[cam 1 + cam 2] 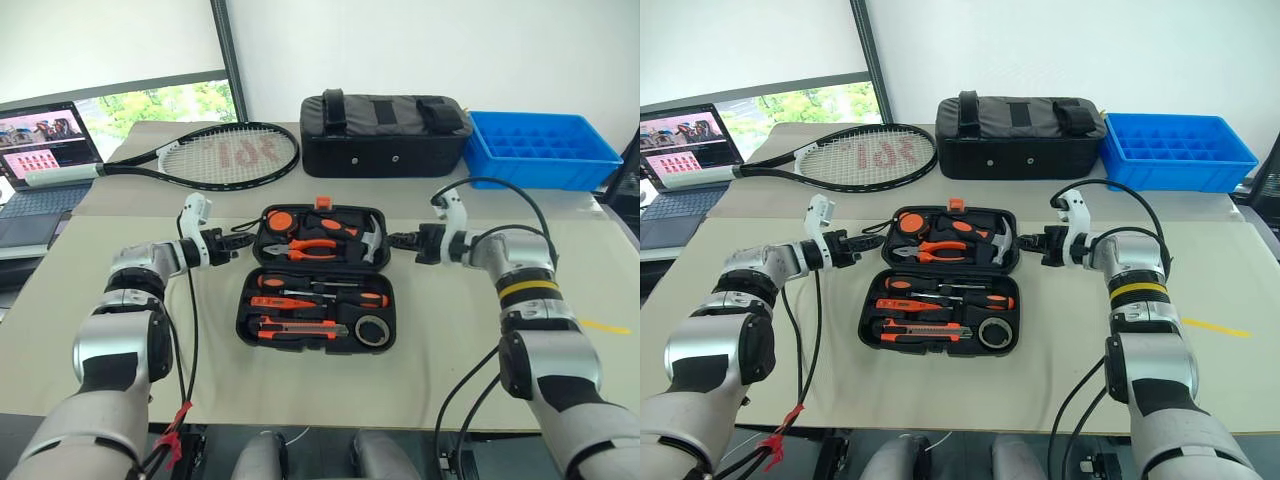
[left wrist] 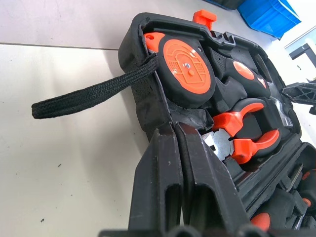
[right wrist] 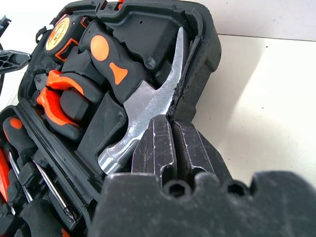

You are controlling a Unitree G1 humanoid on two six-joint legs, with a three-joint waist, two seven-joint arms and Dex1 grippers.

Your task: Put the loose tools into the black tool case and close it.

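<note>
The black tool case (image 1: 244, 305) lies open in the middle of the table, lid half farther away. In its near half sit two screwdrivers (image 1: 320, 285), a utility knife (image 1: 300, 327) and a small black tape roll (image 1: 372, 330). An orange tape measure (image 2: 187, 64), pliers (image 2: 247, 138) and a hammer (image 3: 143, 106) fill the lid. My left gripper (image 1: 243, 243) is shut, its tips at the lid's left rim. My right gripper (image 1: 393, 240) is shut at the lid's right rim beside the hammer head. Whether either pinches the rim I cannot tell.
A tennis racket (image 1: 225, 155) lies at the back left, a black fabric bag (image 1: 385, 135) behind the case, and a blue plastic tray (image 1: 540, 148) at the back right. A laptop (image 1: 45, 150) stands at the far left. The tape measure's strap (image 2: 79, 98) trails onto the table.
</note>
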